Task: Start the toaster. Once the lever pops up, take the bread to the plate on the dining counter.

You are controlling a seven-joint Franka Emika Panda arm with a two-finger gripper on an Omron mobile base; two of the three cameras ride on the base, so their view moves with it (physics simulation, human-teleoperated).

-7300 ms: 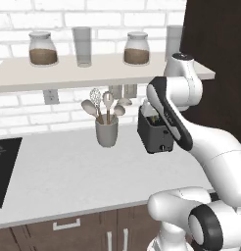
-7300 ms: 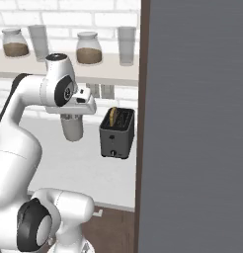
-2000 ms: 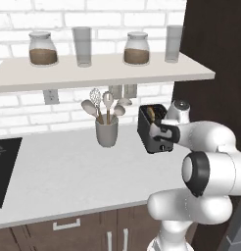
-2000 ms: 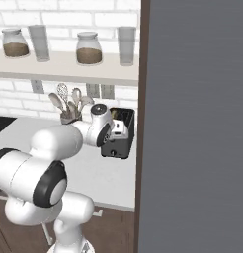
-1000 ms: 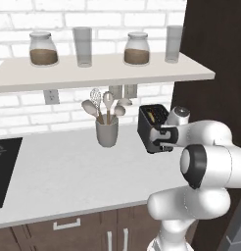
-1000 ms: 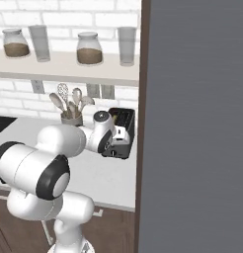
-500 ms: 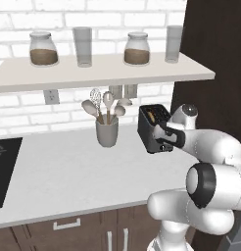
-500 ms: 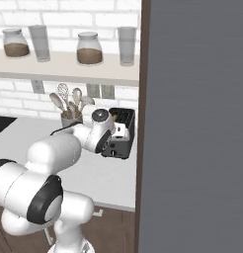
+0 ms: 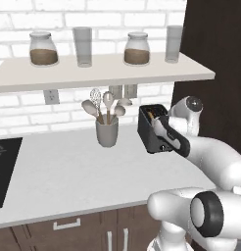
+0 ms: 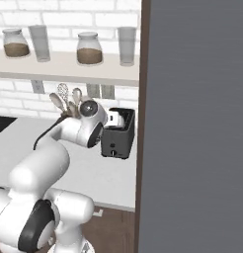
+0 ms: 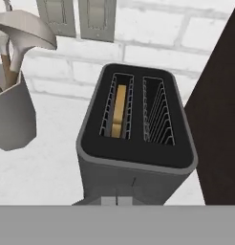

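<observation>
- Toaster (image 9: 153, 128) in the left base view is sitting on the worktop (image 9: 63, 171), just right of the grey utensil cup (image 9: 107, 132). Your gripper (image 9: 164, 131) is pressing in at its front face; half a second ago the hand was sitting a little lower, so you are easing up the front.
- Toaster (image 10: 118, 133) in the right base view is showing behind the arm's wrist, against a white brick wall (image 10: 192, 123). The fingers are hidden here, so you cannot tell whether they are apart or together.
- Bread (image 11: 119, 111) in the hand view is standing upright in the left slot of the toaster (image 11: 136, 139), sunk low, with the right slot empty. You are still on the starting step; the carry is waiting.
</observation>
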